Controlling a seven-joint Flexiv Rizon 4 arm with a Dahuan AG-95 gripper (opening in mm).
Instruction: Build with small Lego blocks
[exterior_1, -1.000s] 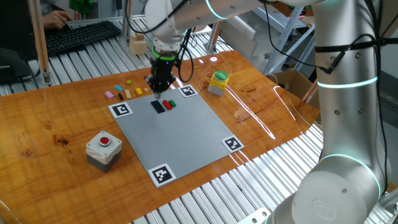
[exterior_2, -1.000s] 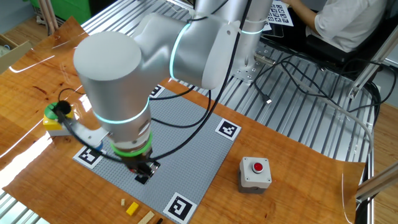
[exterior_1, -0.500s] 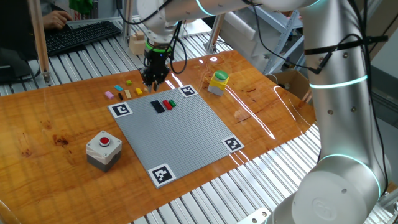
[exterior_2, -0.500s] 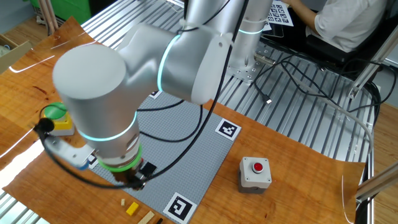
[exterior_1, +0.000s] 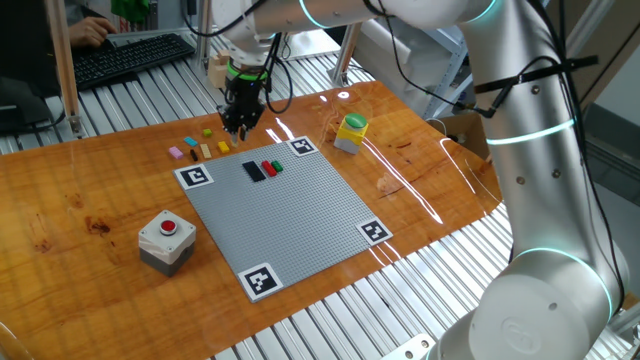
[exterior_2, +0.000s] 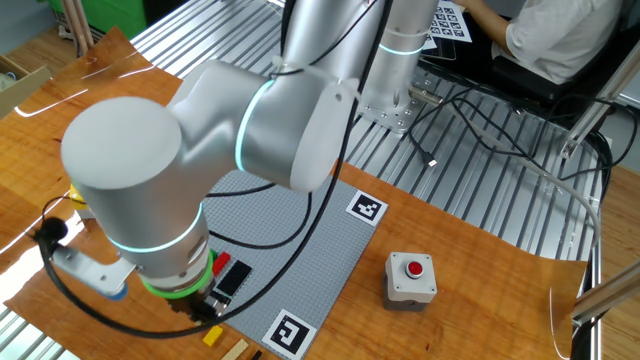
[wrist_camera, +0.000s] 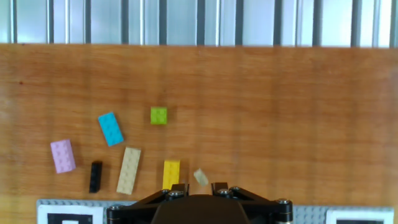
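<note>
Arm: I see the silver arm reaching to the far edge of the wooden table (exterior_1: 100, 220), with the two-finger gripper (exterior_1: 238, 128) pointing straight down just past the baseplate's far edge.

Gripper: in the hand view the black fingertips (wrist_camera: 179, 186) stand a little apart and I see nothing clamped between them.

Loose bricks: a cluster lies on bare wood beyond the plate. In the hand view I count a small square green brick (wrist_camera: 158, 115), a light blue brick (wrist_camera: 111, 129), a pink brick (wrist_camera: 63, 155), a narrow black brick (wrist_camera: 95, 176), a long tan brick (wrist_camera: 129, 170) and a yellow brick (wrist_camera: 171, 173).

Nearest pieces: the yellow brick sits just beside the left-hand fingertip in that view, and a tiny pale tan piece (wrist_camera: 200, 177) lies tilted just ahead of the gap between the fingertips.

Built so far: on the grey studded baseplate (exterior_1: 290, 215), near its far edge, I see a long black brick (exterior_1: 254, 170), a red brick (exterior_1: 268, 167) and a green brick (exterior_1: 277, 166) side by side.

Markers: a black-and-white square tag sits at each corner of the plate.

Other items: a grey box with a red button (exterior_1: 166, 240) sits on the table near the plate's left corner; a yellow object with a green top (exterior_1: 351, 131) stands to the right of the plate.
</note>
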